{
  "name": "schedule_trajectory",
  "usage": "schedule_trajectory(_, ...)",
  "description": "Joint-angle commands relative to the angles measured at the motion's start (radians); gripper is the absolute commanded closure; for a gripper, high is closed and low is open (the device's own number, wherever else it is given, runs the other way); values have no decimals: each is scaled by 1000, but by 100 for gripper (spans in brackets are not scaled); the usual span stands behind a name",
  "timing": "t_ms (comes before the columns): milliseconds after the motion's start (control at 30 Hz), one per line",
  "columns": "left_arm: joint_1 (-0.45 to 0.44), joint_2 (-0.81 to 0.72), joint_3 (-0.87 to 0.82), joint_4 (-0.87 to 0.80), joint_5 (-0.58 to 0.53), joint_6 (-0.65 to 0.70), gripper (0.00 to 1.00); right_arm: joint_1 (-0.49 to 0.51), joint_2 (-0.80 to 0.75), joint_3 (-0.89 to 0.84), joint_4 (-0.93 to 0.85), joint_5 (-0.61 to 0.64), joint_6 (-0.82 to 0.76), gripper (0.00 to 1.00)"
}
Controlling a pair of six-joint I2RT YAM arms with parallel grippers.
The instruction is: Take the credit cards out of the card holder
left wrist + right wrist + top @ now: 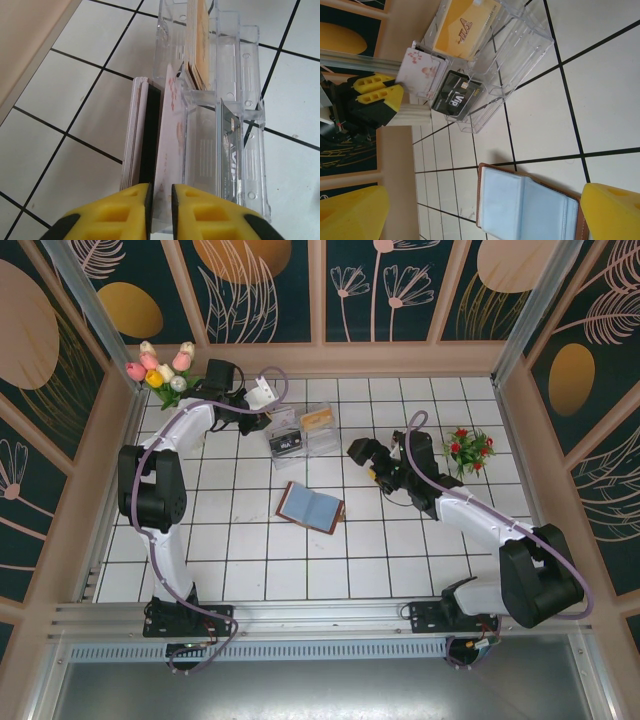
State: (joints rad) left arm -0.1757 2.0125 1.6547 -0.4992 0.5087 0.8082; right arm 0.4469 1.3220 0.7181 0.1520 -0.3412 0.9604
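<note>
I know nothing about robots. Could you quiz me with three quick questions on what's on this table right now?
1. True or false: the card holder lies open, its blue-grey inside facing up.
2. Pick one: what lettering is on the black card standing in the clear tray? A) VIP B) BANK C) GOLD
3. Fill in: the right gripper has its jaws wide ____.

Key: 1 true; 2 A; 3 open.

Clear plastic multi-compartment tray (303, 430) on white tiled table (250, 570), pastel tulips (160, 368) (far-left corner), red flower bunch (467, 448) right
</note>
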Motion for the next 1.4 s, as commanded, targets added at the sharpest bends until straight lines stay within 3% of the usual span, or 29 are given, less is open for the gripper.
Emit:
schedule_trajectory(0, 10, -40, -4, 21, 21, -17, 76, 6, 6, 29, 8, -13, 17, 1)
schedule_trajectory(233, 15, -96, -11, 51, 37, -78, 70, 6, 0, 38, -6, 3, 2, 1)
schedule_trajectory(400, 15, -213, -122, 235, -6, -232, 58, 5, -4, 63, -35, 28, -25, 1)
schedule_trajectory(500, 15, -270, -186, 362, -96, -399, 44, 5, -7, 74, -54, 45, -45, 1)
schedule_trajectory(600, 15, -315, -228, 481, -225, -654, 29, 3, -5, 91, -81, 85, -76, 1)
schedule_trajectory(700, 14, -366, -272, 486, -309, -822, 17, 3, -10, 146, -156, 153, -136, 1)
schedule_trajectory(833, 15, -458, -382, 450, -505, -982, 12, 3, -42, 213, -267, 301, -243, 1)
schedule_trajectory(967, 15, -607, -565, 499, -620, -1084, 5, 6, -76, 227, -305, 428, -367, 1)
schedule_trajectory(1000, 15, -652, -619, 524, -658, -1115, 2, 10, -87, 215, -295, 463, -399, 1)
schedule_trajectory(1233, 14, -880, -953, 721, -847, -1204, 1, 37, -110, 98, -158, 744, -599, 1)
schedule_trajectory(1367, 14, -946, -1100, 822, -1006, -1215, 2, 37, -119, -17, 29, 893, -756, 1)
